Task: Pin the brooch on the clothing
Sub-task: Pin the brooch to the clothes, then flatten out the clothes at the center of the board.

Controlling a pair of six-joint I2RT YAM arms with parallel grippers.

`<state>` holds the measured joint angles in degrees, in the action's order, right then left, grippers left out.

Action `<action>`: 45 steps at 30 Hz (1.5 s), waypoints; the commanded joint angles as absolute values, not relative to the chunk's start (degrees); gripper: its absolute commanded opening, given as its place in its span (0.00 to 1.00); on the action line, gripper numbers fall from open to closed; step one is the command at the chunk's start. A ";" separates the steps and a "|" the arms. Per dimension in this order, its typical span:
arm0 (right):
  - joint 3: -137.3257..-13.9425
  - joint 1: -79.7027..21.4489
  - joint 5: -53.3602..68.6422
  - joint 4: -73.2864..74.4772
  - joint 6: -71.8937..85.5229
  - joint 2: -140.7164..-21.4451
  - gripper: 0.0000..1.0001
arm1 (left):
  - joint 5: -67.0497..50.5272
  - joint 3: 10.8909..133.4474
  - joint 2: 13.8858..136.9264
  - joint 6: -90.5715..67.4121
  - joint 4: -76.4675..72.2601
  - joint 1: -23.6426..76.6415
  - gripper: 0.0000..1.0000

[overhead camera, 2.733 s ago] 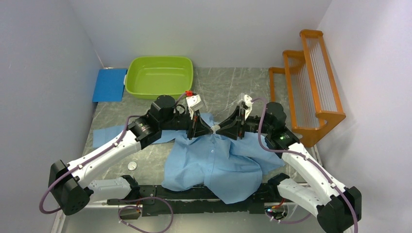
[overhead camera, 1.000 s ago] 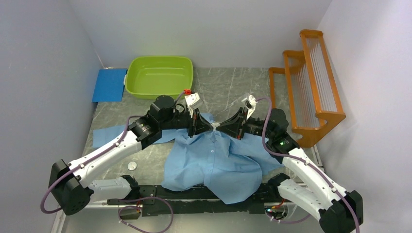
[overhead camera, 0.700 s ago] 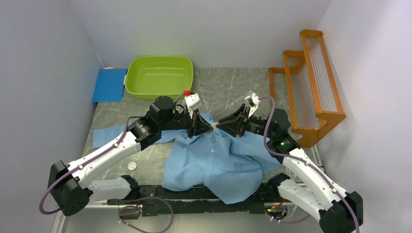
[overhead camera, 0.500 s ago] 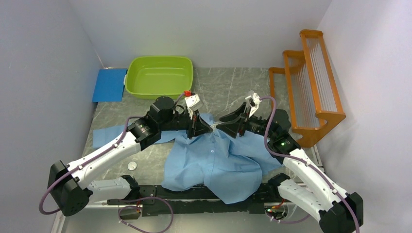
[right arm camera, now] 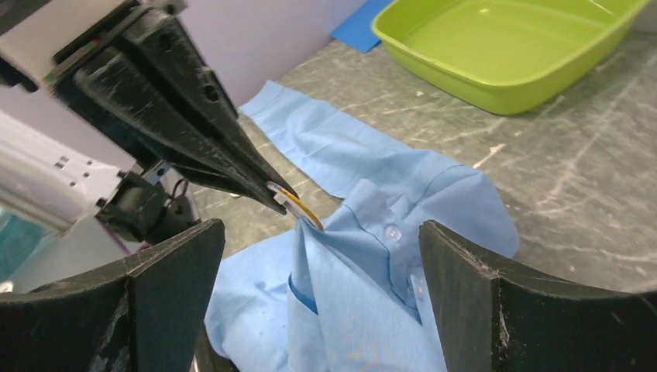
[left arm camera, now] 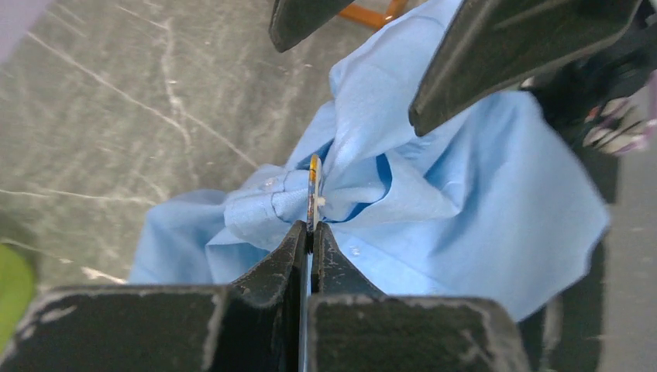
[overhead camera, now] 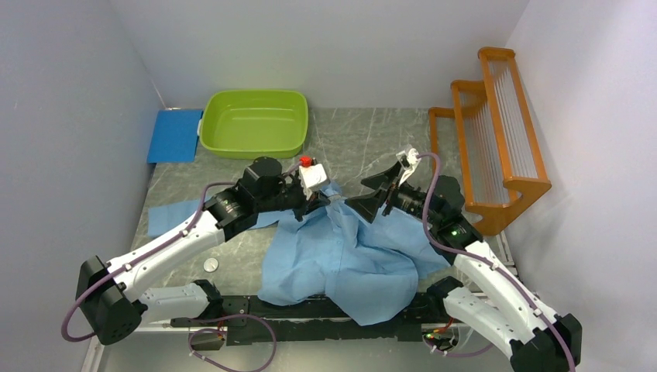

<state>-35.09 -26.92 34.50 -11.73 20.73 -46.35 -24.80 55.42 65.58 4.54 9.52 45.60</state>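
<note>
Two arms meet over one light blue shirt [overhead camera: 352, 263] that lies rumpled on the tabletop [overhead camera: 349, 139]. The left arm [overhead camera: 166, 252] has its jaws clenched on the single brooch [left arm camera: 313, 190], a thin piece with an orange-gold edge, seen edge-on and sticking out just past the jaw tips. A raised fold at the shirt's collar stands right at those tips and touches the brooch. Whether the pin has gone through the cloth cannot be told, because the fold hides that spot. The right arm [overhead camera: 488, 271] faces the left one with its jaws spread wide and released, gripping nothing. The lifted collar fold sits in front of and between its two fingers, and one white button [right arm camera: 393, 232] shows just below the fold. The left jaw tips point into that same gap from the opposite side. Beyond the left jaws, well apart from them, stands one green tub [overhead camera: 249, 149], with one flat blue mat [overhead camera: 173, 136] beside it. Out past the right jaws stands one orange stepped rack [overhead camera: 517, 188]. One small round disc [overhead camera: 210, 264] lies on the tabletop behind the left jaws, beside the left arm.
</note>
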 commanded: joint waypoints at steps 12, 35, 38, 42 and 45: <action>-34.68 -26.54 26.15 -2.94 24.89 -46.93 0.97 | -19.95 47.75 65.13 63.01 7.37 53.68 0.03; -31.20 -26.73 19.31 5.09 27.05 -55.71 0.90 | 3.93 39.32 54.89 61.76 1.70 80.27 0.95; -32.99 -26.78 17.88 6.69 25.72 -58.23 0.90 | 2.66 45.84 56.45 49.47 3.83 79.71 0.95; -34.74 -26.73 16.57 7.93 24.62 -60.11 0.91 | 6.90 56.20 62.88 35.84 9.39 77.84 0.95; -35.67 -26.63 14.84 9.19 24.19 -60.59 0.92 | 8.13 61.14 67.13 23.95 10.95 73.58 0.95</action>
<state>-32.27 -26.68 18.24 7.75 26.06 -60.31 5.96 55.48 62.59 43.66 7.05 77.89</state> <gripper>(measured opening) 0.911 0.950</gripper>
